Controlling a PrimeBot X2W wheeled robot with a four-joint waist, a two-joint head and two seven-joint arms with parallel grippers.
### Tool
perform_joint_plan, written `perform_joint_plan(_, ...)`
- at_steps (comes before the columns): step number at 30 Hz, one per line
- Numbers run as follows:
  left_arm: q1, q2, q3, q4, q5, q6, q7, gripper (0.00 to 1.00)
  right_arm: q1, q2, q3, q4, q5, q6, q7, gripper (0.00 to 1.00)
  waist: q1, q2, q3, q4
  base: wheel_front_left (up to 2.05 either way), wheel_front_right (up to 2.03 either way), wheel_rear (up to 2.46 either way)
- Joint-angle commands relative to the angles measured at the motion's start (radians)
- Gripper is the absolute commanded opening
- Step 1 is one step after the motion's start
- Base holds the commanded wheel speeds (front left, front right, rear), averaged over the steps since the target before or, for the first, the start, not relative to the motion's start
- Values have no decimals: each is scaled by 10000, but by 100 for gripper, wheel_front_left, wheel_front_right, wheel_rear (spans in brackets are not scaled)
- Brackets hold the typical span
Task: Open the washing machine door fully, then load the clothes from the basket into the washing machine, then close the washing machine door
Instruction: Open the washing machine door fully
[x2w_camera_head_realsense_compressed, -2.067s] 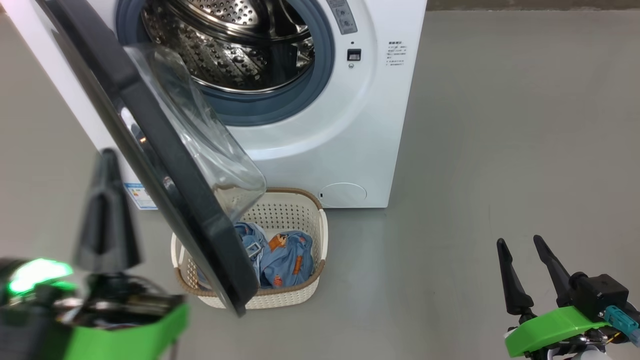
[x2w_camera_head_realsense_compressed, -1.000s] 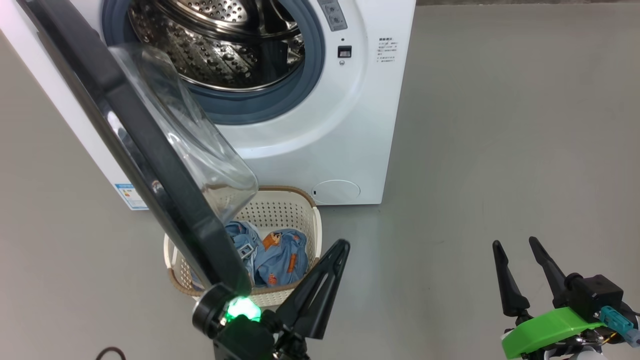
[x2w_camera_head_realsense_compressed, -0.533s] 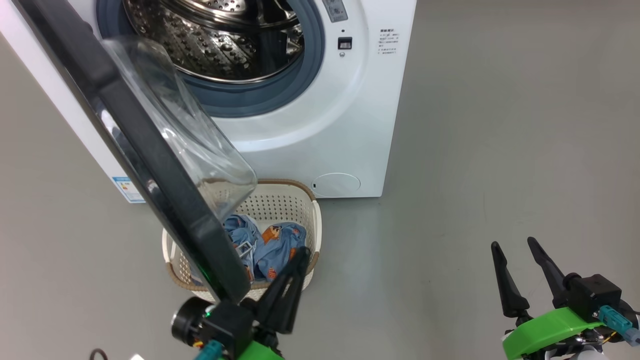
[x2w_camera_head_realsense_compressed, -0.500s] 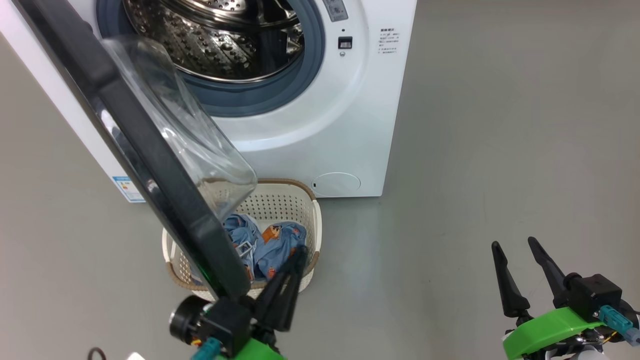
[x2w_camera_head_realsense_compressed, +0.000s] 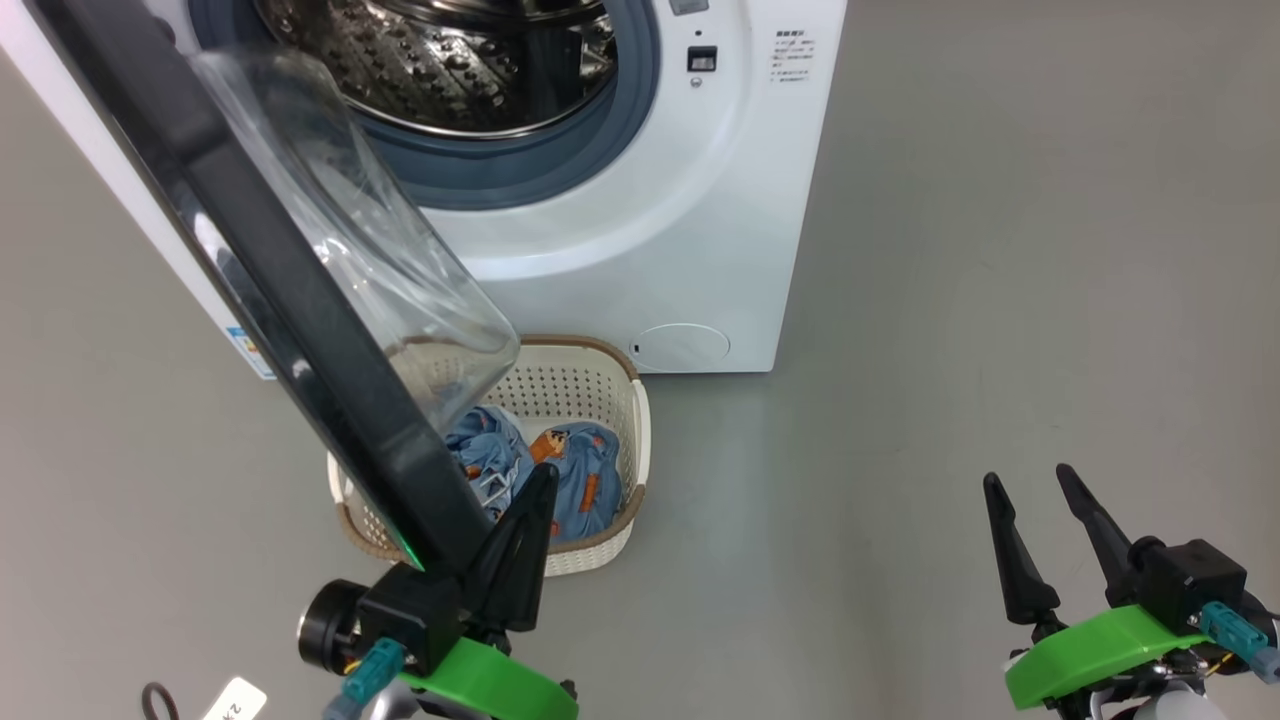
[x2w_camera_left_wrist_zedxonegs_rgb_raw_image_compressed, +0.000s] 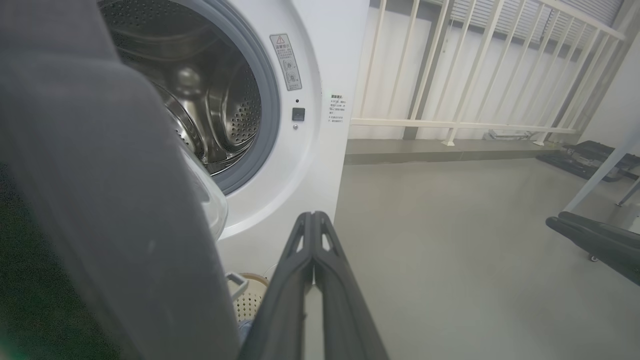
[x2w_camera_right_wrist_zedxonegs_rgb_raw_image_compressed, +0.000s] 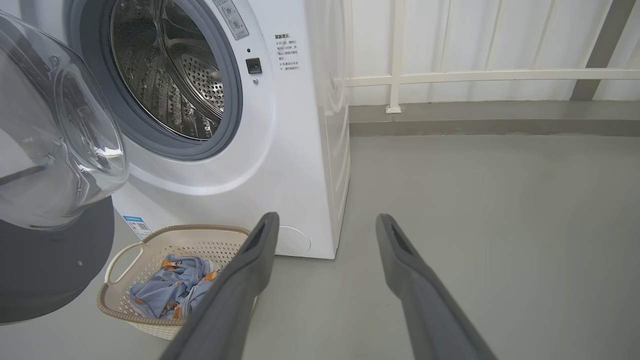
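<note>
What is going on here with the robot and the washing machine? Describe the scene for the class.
A two-armed robot faces a white washing machine. The washing machine door stands open at an angle, and in the head view it reaches out over the basket. The shut left gripper is by the door's lower edge; contact cannot be told. The clothes lie in the basket. The right gripper is open and holds nothing.

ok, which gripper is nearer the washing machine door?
Left. The left gripper, fingers shut, sits at the lower edge of the washing machine door, near the basket; contact is unclear. The right gripper, open, hangs far right over the floor.
</note>
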Motion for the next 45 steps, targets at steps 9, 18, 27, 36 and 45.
perform_joint_plan(9, -456, 14, 496, -97, -84, 126, -70, 0, -439, -64, 252, -163, 59, 16, -118, 100, 0, -1, 126, 260, 0, 0, 0)
perform_joint_plan(18, -356, -5, 620, -127, 33, 181, -71, 0, -432, -41, 272, -76, 96, 16, -118, 100, 0, -1, 90, 570, 0, 0, 0)
perform_joint_plan(27, -256, -16, 882, 15, -16, 439, -72, 0, -435, -20, 271, -12, 204, 16, -118, 100, 0, -1, 34, 743, 0, 0, 0)
perform_joint_plan(36, -66, -18, 1183, 195, -13, 650, -72, 0, -374, 7, 264, 36, 280, 16, -118, 100, 0, -1, -40, 884, 0, 0, 0)
perform_joint_plan(45, 324, 47, 1319, -37, 77, 769, -72, 0, -335, 29, 277, 20, 283, 16, -118, 100, 0, -1, -66, 1224, 0, 0, 0)
